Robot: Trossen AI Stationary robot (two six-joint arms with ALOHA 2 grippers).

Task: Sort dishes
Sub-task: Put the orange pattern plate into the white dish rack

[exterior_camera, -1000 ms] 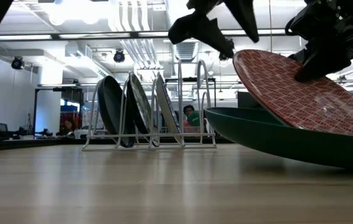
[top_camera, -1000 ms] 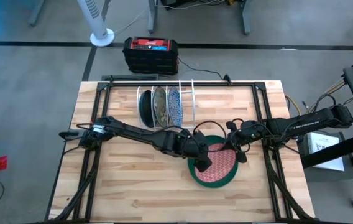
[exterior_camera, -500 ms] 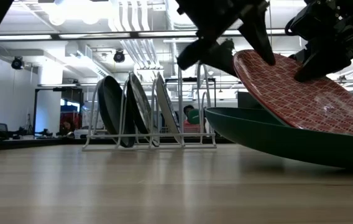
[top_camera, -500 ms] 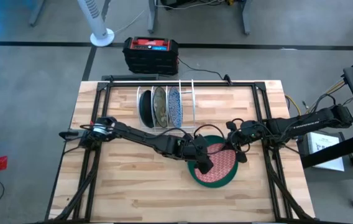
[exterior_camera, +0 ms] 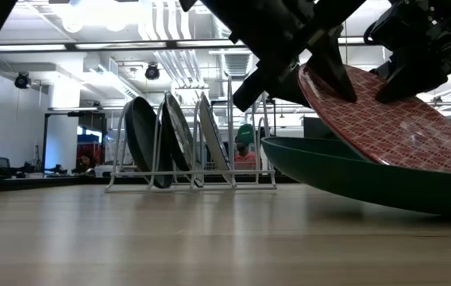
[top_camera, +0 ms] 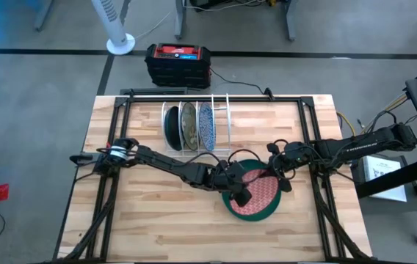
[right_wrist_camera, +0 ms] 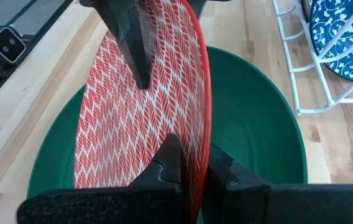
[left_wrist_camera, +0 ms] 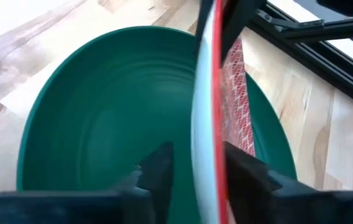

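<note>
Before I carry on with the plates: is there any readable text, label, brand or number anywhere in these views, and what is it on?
No text is readable in any view.
Red-topped black case on the floor behind the table: any label is too small to read.
White paper by the right arm's base: dark marks, too blurred to read.
Small black box at the table edge, right wrist view: no legible marking.
Red patterned plate and blue-and-white plate: patterns only, no words.

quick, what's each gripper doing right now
left gripper: fingers either side of the red patterned plate's rim, grip cannot be told
right gripper: shut on the red patterned plate's rim
</note>
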